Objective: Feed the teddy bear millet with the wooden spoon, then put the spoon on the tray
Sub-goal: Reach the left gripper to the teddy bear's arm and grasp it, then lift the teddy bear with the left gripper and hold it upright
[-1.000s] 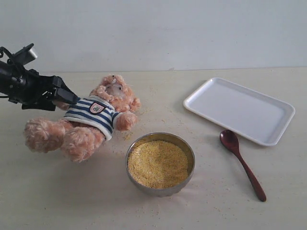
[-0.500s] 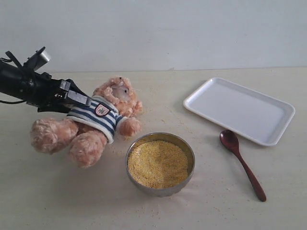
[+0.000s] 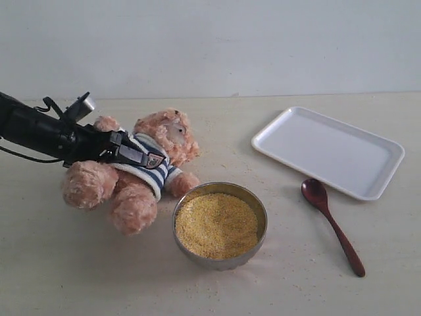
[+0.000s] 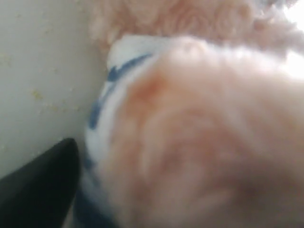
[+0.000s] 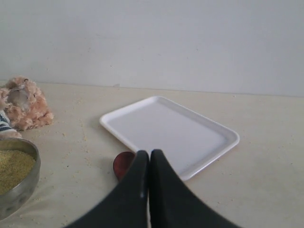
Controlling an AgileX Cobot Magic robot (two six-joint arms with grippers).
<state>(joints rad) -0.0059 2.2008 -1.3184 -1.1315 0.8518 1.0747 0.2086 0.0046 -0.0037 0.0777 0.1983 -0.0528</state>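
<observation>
The teddy bear (image 3: 168, 135) sits tilted on the table left of the steel bowl, its striped torso between the fingers of my left gripper (image 3: 135, 156), which is shut on it. In the left wrist view the teddy bear (image 4: 199, 142) fills the picture as blurred fur, with one black finger (image 4: 40, 190) beside it. The millet (image 3: 217, 225) fills the bowl. The wooden spoon (image 3: 331, 224) lies on the table just in front of the white tray (image 3: 329, 150). My right gripper (image 5: 149, 154) is shut and empty, short of the wooden spoon (image 5: 122, 164) and the tray (image 5: 168, 130).
The round steel bowl (image 3: 253, 197) stands at the front centre, close to the bear's arm. Loose grains are scattered on the table around the bowl and bear. A plain wall runs along the back.
My left gripper has moved right with the bear in it. The bear has turned more upright and now sits closer to the bowl. Spoon, tray and bowl have not moved.
</observation>
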